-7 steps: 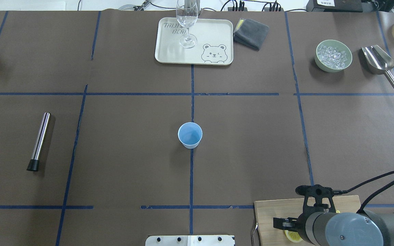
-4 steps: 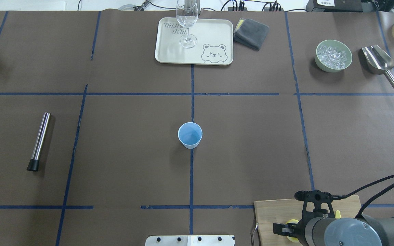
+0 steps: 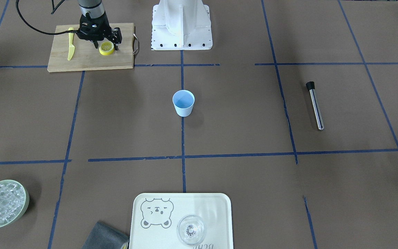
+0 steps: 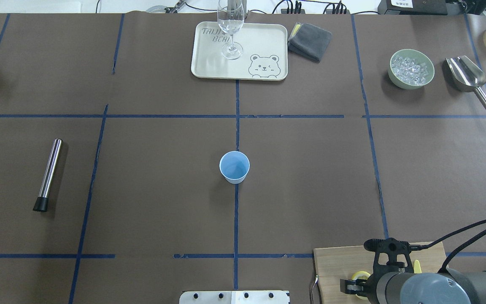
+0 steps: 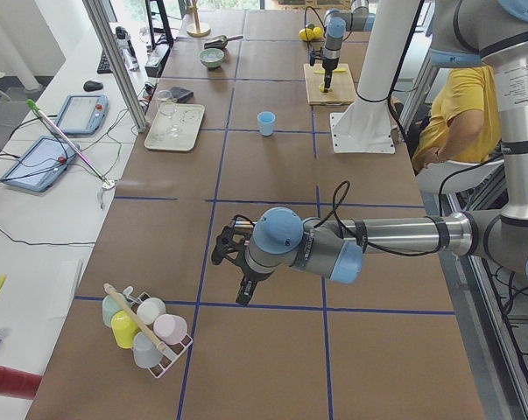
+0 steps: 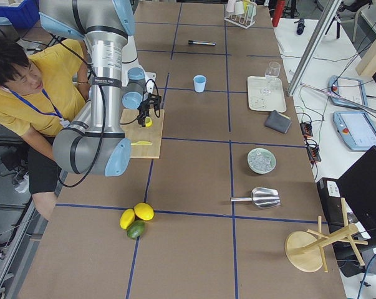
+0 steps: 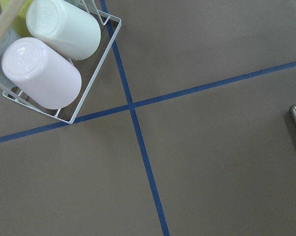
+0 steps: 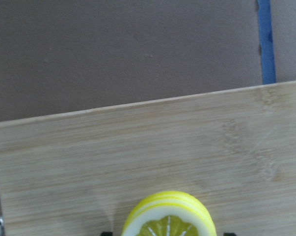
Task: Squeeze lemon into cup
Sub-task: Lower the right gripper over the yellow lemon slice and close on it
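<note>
The lemon slice [image 3: 106,48] lies flat on the wooden cutting board [image 3: 88,62], cut face up to the camera, and looks thick. It also shows in the overhead view [image 4: 359,276] and at the bottom of the right wrist view [image 8: 169,219]. My right gripper [image 3: 106,44] is open and low over the board, one finger on each side of the slice. The light-blue cup [image 4: 234,166] stands upright and empty at the table's middle, far from the board. My left gripper [image 5: 233,262] shows only in the exterior left view, near the cup rack; it is open.
A yellow plastic knife [image 3: 70,43] lies on the board beside the gripper. A stemmed glass [image 4: 230,29] stands on the bear tray [image 4: 264,42]. There are also a bowl of ice [image 4: 411,69], a steel scoop [image 4: 466,76], a grey cloth [image 4: 309,41], a steel muddler [image 4: 49,175] and a cup rack [image 7: 64,59].
My right gripper has moved back toward the robot's edge of the board and down, so the lemon slice now sits between its fingers. The cup has not moved.
</note>
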You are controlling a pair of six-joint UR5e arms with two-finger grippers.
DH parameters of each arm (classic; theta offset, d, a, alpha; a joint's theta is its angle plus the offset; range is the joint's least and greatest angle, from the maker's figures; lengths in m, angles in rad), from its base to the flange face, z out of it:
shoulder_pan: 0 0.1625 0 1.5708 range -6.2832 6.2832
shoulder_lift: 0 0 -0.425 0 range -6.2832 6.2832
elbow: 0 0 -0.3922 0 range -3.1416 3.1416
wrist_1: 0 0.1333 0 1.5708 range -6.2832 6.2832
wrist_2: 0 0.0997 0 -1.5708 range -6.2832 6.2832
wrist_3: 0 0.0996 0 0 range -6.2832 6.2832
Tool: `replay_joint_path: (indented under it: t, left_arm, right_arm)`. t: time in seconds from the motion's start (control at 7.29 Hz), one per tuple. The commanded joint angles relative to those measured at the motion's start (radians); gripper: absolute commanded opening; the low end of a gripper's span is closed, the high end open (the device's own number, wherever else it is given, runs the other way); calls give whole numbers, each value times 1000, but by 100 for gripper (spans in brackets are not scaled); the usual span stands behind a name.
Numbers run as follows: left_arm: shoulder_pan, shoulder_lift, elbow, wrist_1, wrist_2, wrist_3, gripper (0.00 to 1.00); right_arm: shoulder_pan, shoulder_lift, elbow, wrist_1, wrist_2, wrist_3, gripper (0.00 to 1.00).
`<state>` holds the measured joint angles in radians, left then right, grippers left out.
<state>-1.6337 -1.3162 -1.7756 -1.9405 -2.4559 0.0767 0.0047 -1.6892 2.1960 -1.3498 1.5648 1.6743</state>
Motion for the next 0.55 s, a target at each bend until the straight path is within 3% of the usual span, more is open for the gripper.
replay_joint_path:
  t: [0.0, 0.41]
  left_arm:
    - [0, 0, -1, 0, 0, 0, 100]
    - [0, 2, -1, 0, -2, 0, 100]
  right_arm:
    - [3, -3, 1, 0, -2, 1, 70]
    - [6, -4, 4, 0, -3, 1, 66]
